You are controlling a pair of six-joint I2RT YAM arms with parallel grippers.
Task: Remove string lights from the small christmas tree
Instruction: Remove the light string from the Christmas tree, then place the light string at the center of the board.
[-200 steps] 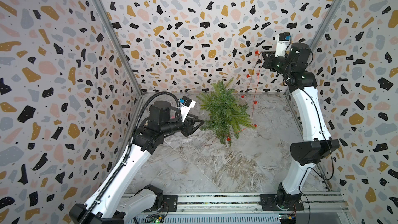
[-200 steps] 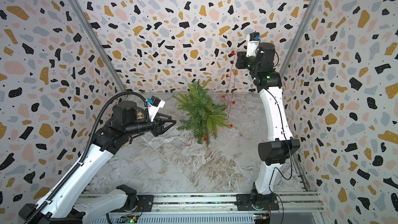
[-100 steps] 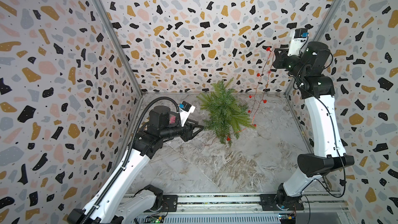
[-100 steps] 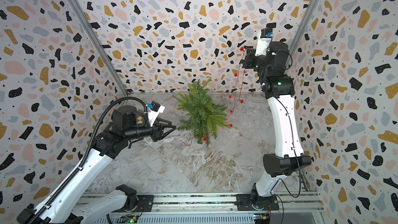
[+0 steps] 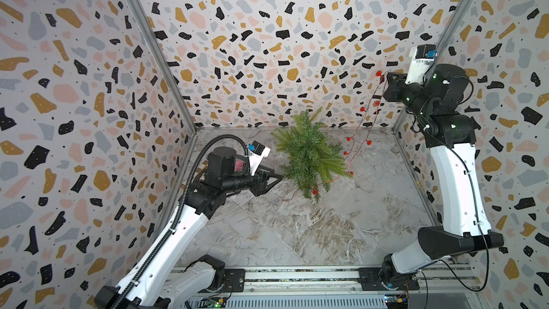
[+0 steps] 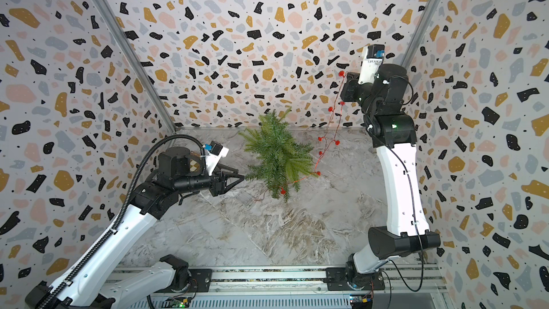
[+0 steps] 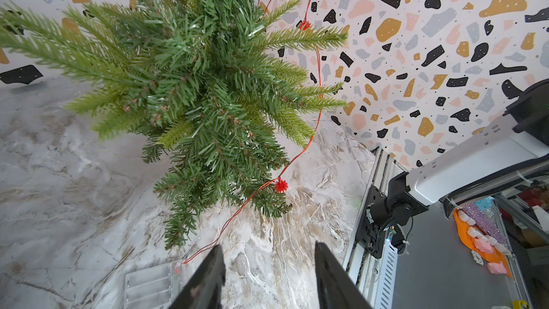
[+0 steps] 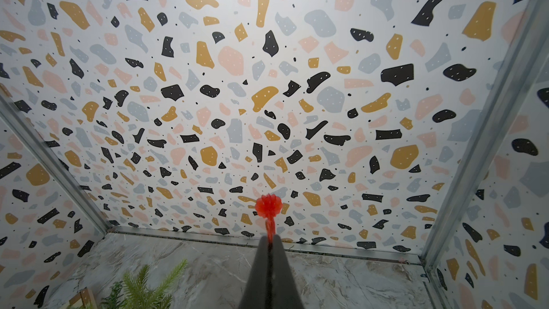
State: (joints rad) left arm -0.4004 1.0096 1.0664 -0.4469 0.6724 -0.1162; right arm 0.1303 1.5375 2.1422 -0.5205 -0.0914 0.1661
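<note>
Unwinding looks underway: right gripper (image 8: 269, 237), pinched shut on the lights (image 5: 362, 109), holds them high beside the tree (image 5: 309, 156); left gripper (image 7: 269, 251), parted and empty, probably must steady the tree next.

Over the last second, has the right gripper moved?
Yes. In a top view the right gripper, shut on the string lights, has swung toward the back corner post, away from the small christmas tree.

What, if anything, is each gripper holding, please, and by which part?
The right gripper grips the reddish-copper string lights by the wire beside a spiky red bulb; the open left gripper holds nothing.
</note>
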